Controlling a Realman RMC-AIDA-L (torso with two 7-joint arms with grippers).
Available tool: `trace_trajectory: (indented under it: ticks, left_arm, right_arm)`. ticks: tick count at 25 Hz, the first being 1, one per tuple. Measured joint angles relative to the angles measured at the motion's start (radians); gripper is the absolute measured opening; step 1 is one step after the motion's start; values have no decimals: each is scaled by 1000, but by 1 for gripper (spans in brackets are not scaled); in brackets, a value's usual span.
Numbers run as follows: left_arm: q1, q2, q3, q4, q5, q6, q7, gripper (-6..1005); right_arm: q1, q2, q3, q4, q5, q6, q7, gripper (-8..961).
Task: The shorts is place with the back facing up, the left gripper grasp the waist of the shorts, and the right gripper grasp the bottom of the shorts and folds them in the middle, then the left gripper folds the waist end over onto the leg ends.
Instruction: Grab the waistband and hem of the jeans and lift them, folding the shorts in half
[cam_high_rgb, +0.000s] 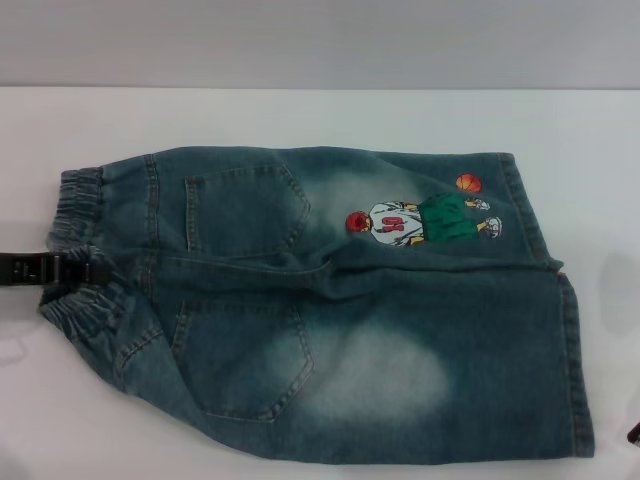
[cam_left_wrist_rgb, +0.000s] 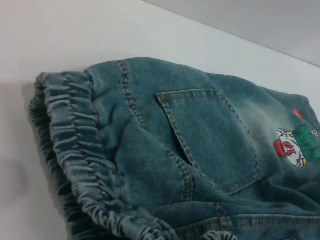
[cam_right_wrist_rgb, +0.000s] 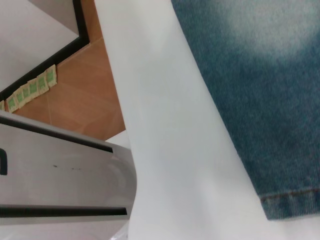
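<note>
The shorts (cam_high_rgb: 330, 320) lie flat on the white table (cam_high_rgb: 300, 115), back up, with two patch pockets showing and an embroidered basketball player (cam_high_rgb: 420, 220) on the far leg. The waist of the shorts (cam_high_rgb: 80, 200) points left; it fills the left wrist view as a ruffled band (cam_left_wrist_rgb: 75, 130). The bottom of the shorts (cam_high_rgb: 575, 370) points right. My left gripper (cam_high_rgb: 95, 270) reaches in from the left edge and overlaps the middle of the waistband, which bunches around it. Only a dark sliver of my right gripper (cam_high_rgb: 633, 432) shows at the right edge, just off the near hem corner (cam_right_wrist_rgb: 290, 200).
In the right wrist view the table's near edge runs beside the denim (cam_right_wrist_rgb: 260, 75), with brown floor (cam_right_wrist_rgb: 85, 90) below it and a grey-white machine part (cam_right_wrist_rgb: 60, 175) close by. White table surface borders the shorts on every side.
</note>
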Motion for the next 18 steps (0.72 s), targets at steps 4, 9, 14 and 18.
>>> trace_trajectory:
  ticks: [4, 9, 14, 18]
  left_arm:
    - [-1, -1, 0, 0, -1, -3, -5, 44]
    - [-6, -2, 0, 2, -2, -2, -10, 44]
    - [-9, -2, 0, 3, -2, -3, -14, 44]
    - [-15, 2, 0, 7, -2, -2, -25, 43]
  right_arm:
    - [-7, 2, -8, 0, -6, 4, 5, 652]
    - [-9, 10, -19, 0, -13, 27, 15, 652]
    - [-13, 17, -23, -4, -12, 53, 27, 652]
    - [-16, 34, -35, -24, -12, 52, 37, 652]
